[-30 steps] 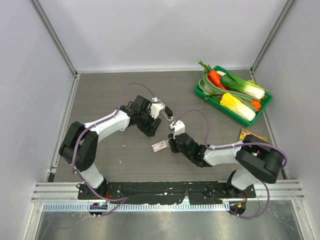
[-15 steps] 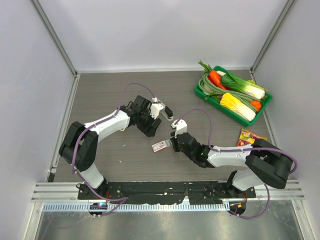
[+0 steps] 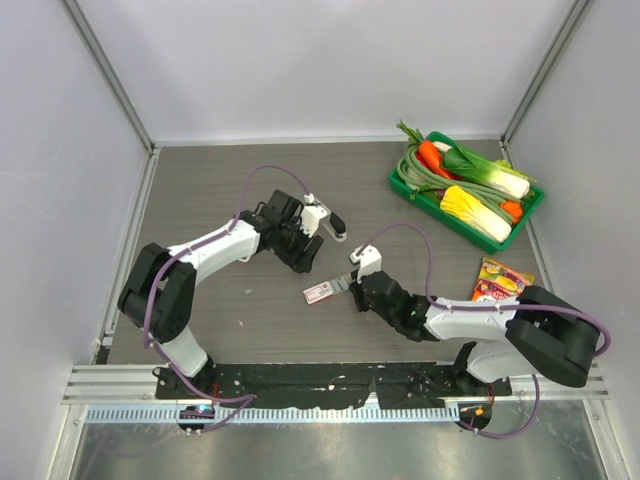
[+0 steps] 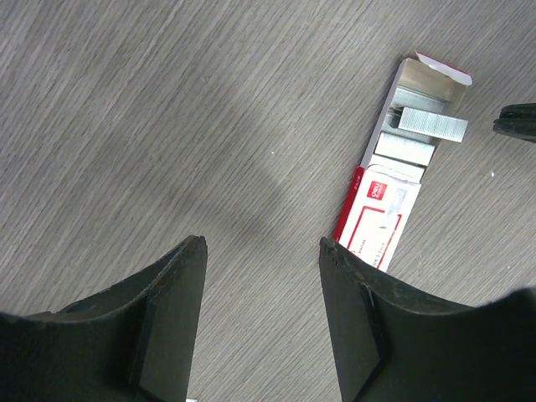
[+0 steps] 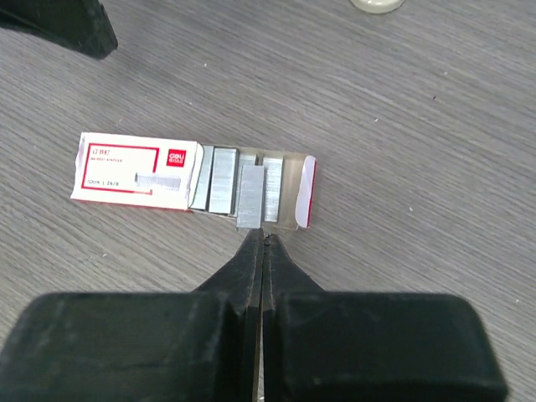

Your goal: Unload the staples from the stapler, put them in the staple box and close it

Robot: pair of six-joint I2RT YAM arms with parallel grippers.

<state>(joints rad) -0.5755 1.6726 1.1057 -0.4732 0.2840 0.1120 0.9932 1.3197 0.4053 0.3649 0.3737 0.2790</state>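
- Staples [image 5: 249,197]: one strip is jutting over tray [image 5: 289,191] edge, directly ahead of right gripper [image 5: 260,239]; three more are lying beside it in one red-and-white box [image 5: 134,172].
- Table [image 5: 419,100] is stretching open around box on every side.
- Right gripper is pinching fully together, empty, tips just short of strip.
- Left gripper [image 4: 261,244] is hovering half-spread, empty, box ahead-right.

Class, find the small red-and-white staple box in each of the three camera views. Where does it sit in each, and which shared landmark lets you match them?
Top external: staple box just below the picture's centre.
Left wrist: right of centre, open end uppermost.
Right wrist: left of centre, open end rightward.
Landmark: the shut right gripper beside that open end.
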